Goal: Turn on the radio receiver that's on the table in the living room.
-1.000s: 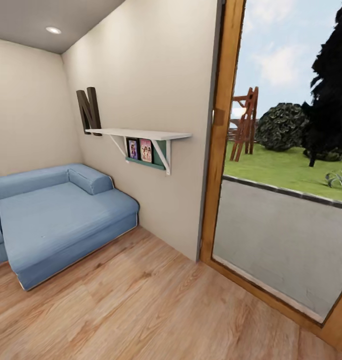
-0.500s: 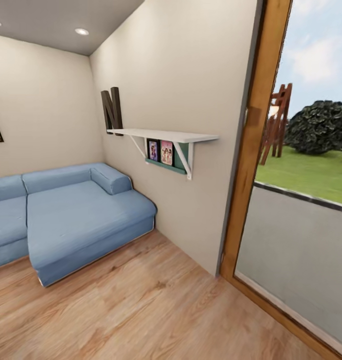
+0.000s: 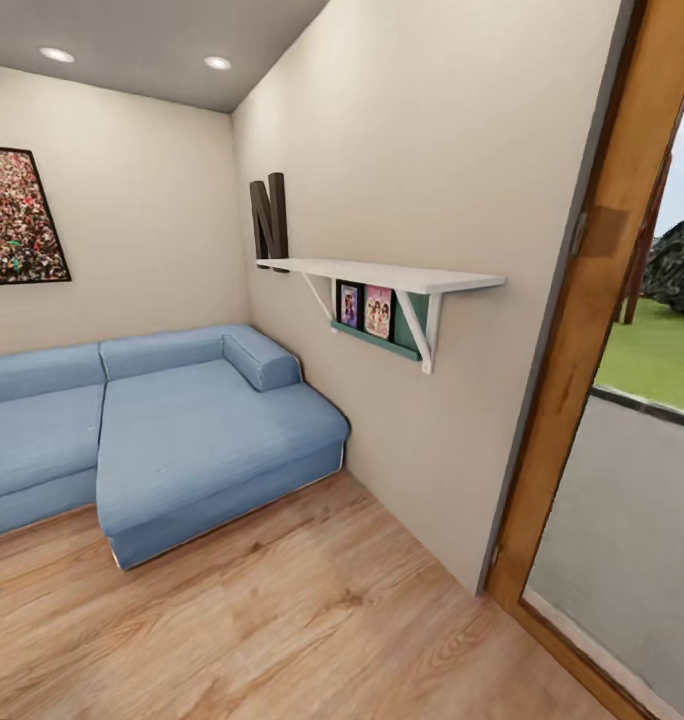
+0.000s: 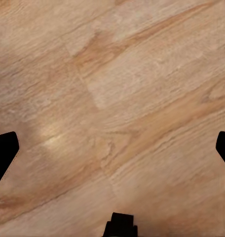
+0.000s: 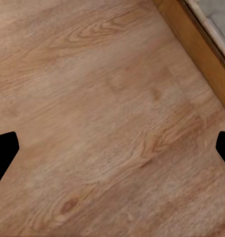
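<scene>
Both grippers, left gripper [image 4: 112, 148] and right gripper [image 5: 112, 148], hang spread wide and empty over the wood floor [image 3: 312, 620], probably parked for driving. Sofa [image 3: 182, 430] means the living room; radio receiver and table aren't in sight yet.

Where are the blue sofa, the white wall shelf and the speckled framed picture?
blue sofa [image 3: 197, 430], head view, on its seat cushion.
white wall shelf [image 3: 382, 273], head view, on its top board.
speckled framed picture [image 3: 17, 215], head view, on its speckled middle.
</scene>
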Controlling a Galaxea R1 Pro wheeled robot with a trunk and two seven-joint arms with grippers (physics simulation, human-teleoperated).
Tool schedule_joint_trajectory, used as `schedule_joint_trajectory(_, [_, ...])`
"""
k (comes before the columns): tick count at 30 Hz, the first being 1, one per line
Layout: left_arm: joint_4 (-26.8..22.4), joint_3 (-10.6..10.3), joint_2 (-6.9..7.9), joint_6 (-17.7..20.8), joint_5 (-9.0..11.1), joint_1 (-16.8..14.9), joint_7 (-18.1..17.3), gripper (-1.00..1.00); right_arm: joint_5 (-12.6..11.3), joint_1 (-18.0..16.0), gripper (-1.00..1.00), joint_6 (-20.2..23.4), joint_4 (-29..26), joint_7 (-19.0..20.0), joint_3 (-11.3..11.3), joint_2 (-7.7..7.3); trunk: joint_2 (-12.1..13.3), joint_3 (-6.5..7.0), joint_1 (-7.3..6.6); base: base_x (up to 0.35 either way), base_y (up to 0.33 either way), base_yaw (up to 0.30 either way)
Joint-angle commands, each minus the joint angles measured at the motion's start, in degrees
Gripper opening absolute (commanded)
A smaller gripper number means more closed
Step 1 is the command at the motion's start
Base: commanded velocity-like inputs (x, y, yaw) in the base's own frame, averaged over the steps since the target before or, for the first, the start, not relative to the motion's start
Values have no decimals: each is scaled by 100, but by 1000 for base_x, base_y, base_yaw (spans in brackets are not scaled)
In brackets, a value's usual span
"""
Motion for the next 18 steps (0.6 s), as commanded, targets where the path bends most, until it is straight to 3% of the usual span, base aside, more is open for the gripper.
schedule_joint_trajectory(1, [0,0,6,0,0,0,0,100,0,0,100,0,0,-1,2,0,0,0,0,325,-5,266])
schedule_joint_trajectory(18, [0,0,16,0,0,0,0,100,0,0,100,1,0,-2,1,-1,0,0,0,301,0,266])
